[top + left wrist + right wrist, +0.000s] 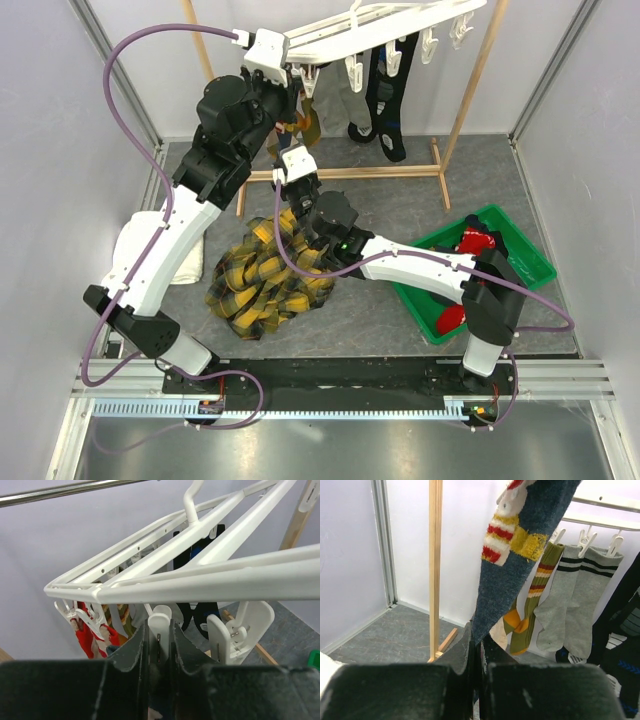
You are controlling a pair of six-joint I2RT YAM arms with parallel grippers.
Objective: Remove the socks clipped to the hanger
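The left gripper (159, 632) pinched a white plastic peg clip (161, 614) under the left end edge of the white slatted plastic hanger (210, 577). The navy Santa-patterned sock (520, 575) seemingly hung from it, its lower end nipped between the right gripper (479, 642) fingers. The clip probably needed squeezing fully open before the sock was drawn straight down, or the hanger might tilt.

Closed right gripper (476, 642) pinches navy sock (520, 575) at its lower end; sock rises up-right from fingers. Beyond, right of fingers: olive striped sock (536, 607), two grey socks (576, 600), pegged. Left of fingers: wooden post (435, 565)
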